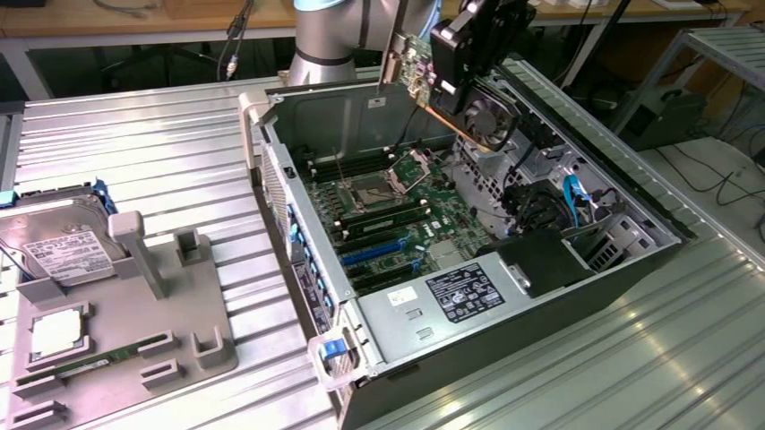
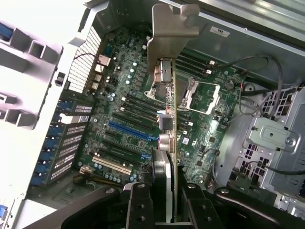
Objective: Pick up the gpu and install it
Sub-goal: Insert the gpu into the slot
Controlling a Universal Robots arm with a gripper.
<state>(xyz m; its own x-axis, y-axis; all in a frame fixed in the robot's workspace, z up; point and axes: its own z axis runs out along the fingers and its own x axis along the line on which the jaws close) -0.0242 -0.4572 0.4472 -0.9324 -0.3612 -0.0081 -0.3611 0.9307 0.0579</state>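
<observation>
One gpu point(image 1: 488, 115), one end effector point(image 1: 472, 54), one open computer case point(image 1: 299, 224) and one hard drive point(image 1: 60, 251) on the tabletop point(image 1: 143, 152). The gpu sits between the end effector's fingers point(image 2: 138, 205), above the case's motherboard point(image 1: 395, 215) and clear of it. The end effector is partly closed, clamped on the card's two faces.

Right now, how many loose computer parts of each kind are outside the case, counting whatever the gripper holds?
gpu, held in the gripper: 1
hard drive: 1
memory stick: 1
square chip: 1
Total: 4
</observation>
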